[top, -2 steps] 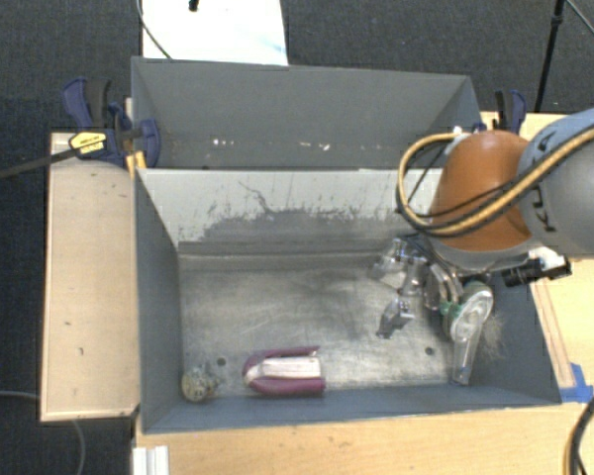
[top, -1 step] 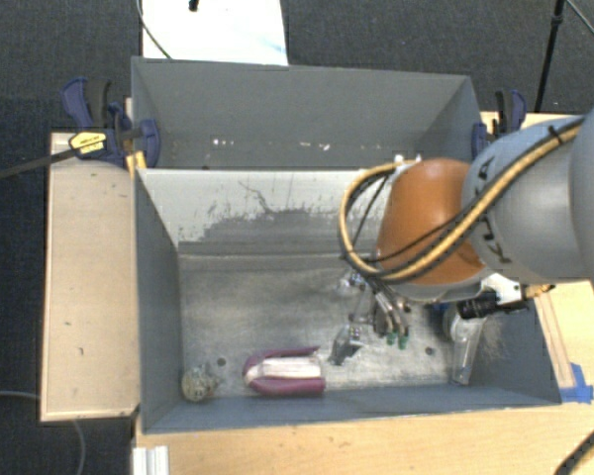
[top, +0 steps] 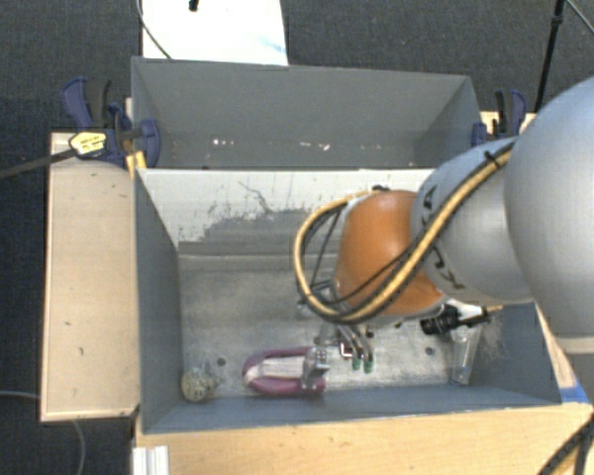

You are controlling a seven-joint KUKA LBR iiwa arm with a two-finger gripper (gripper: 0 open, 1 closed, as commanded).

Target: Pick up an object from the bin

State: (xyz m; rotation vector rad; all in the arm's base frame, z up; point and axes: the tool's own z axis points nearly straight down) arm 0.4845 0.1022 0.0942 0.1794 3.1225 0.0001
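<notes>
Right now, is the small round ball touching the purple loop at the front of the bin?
Apart. The camera view shows bare bin floor between the ball and the left end of the purple loop.

No text, label, number or sign is legible. The walls of the grey metal bin (top: 158,295) bear scuff marks only; the purple oblong object (top: 277,374) on its floor shows no readable print.

cam: overhead, tilted | faces down into bin (top: 236,290) | range: apparently close
</notes>
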